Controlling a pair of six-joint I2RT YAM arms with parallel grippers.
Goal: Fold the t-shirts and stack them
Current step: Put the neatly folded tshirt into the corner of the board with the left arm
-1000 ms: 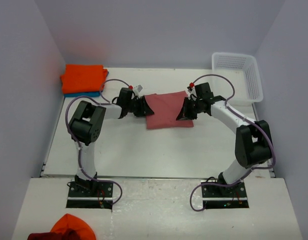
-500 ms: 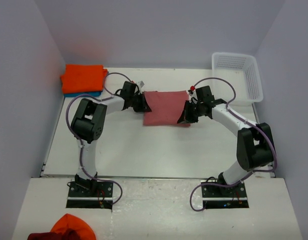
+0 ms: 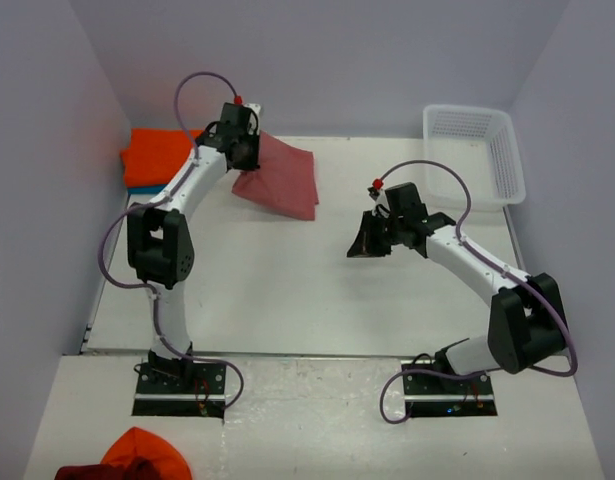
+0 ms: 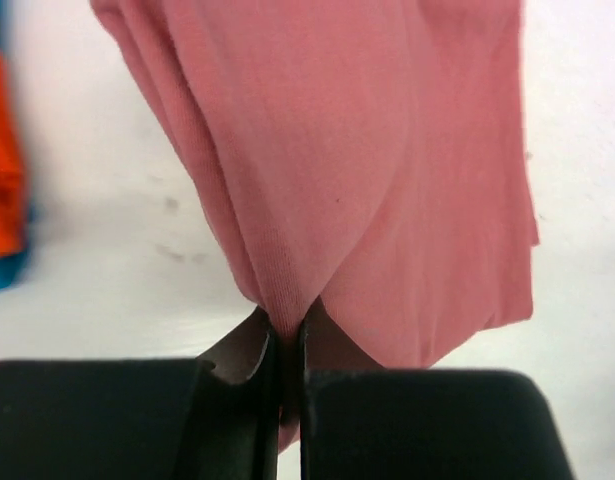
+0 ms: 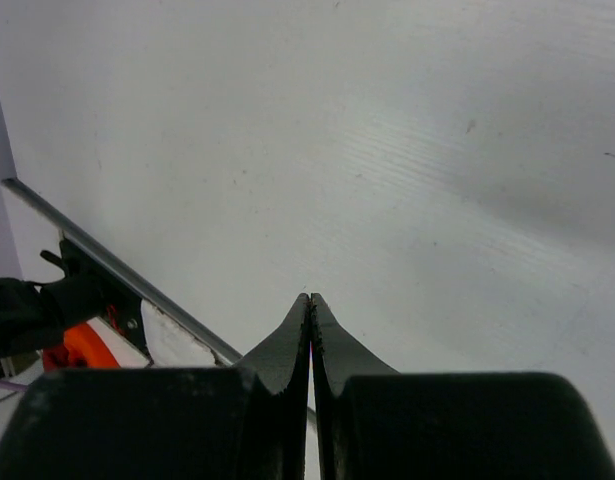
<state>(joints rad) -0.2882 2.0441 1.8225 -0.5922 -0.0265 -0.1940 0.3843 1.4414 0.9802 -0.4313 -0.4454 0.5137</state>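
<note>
Left wrist view, bottom centre: the left gripper (image 4: 290, 335) is pinched tight on a bunched edge of the salmon-red t-shirt (image 4: 387, 170). The folded cloth hangs away from the jaws over the white table (image 4: 107, 270). At the left edge of the frame lies the orange t-shirt (image 4: 1, 180), with the teal-blue t-shirt (image 4: 2, 272) under it.

Top external view, near to far:
- An orange cloth (image 3: 142, 452) sits on the near ledge at bottom left.
- The right gripper (image 3: 365, 245) is at centre right, jaws pressed together on nothing, above bare table.
- The left arm is reached out to the upper left, with the salmon tee draped just right of the orange-on-teal stack.
- The white lattice basket (image 3: 512, 170) is at upper right, well apart.

Judged step: carry the folded tee onto the stack.

How to do it well:
- Travel left until the hanging part is over the orange top, not beside it.
- The layers look loose at the free edge, so move slowly and let the cloth lay down edge first.
- Lower until the pinched edge rests on the stack before you let go.
- Square it to the orange tee's edges.
- Leave the right arm out of the path.
</note>
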